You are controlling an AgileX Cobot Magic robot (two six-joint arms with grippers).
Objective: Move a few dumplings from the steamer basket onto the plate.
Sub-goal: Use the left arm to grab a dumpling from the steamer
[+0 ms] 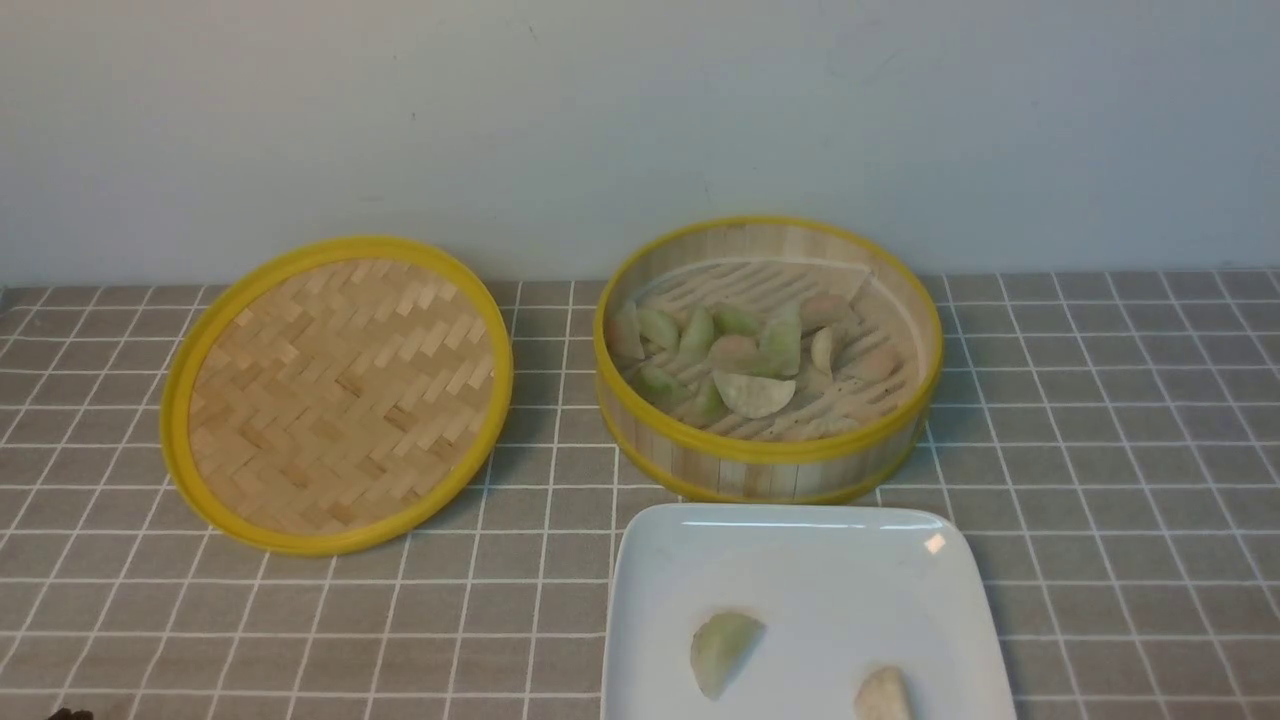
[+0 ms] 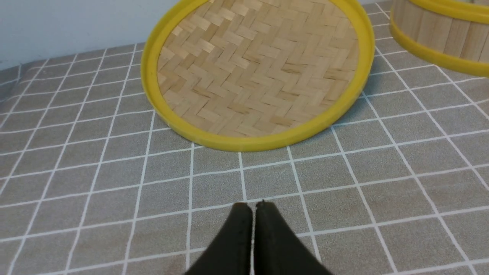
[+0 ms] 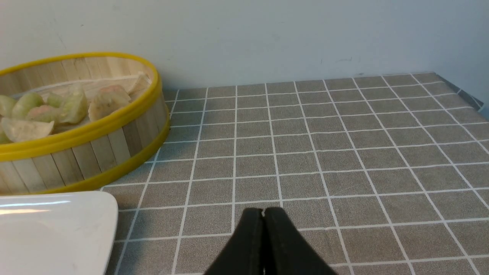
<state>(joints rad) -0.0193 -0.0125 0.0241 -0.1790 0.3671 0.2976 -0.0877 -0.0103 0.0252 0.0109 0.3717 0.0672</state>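
The steamer basket [image 1: 768, 455] stands at the back right of centre and holds several dumplings [image 1: 755, 392], pale green, cream and pinkish. The white plate [image 1: 800, 560] lies in front of it with a green dumpling [image 1: 722, 650] and a cream dumpling [image 1: 883, 695] on it. My left gripper [image 2: 252, 206] is shut and empty, low over the tablecloth in front of the lid. My right gripper [image 3: 263, 211] is shut and empty, over the cloth to the right of the plate [image 3: 53, 229] and the basket [image 3: 95, 149]. Neither gripper shows in the front view.
The shallow woven lid [image 1: 340, 390] with a yellow rim lies left of the basket, also in the left wrist view [image 2: 259, 72]. A grey checked tablecloth [image 1: 1100, 450] covers the table. A pale wall stands close behind. The table's right edge [image 3: 471, 99] shows in the right wrist view.
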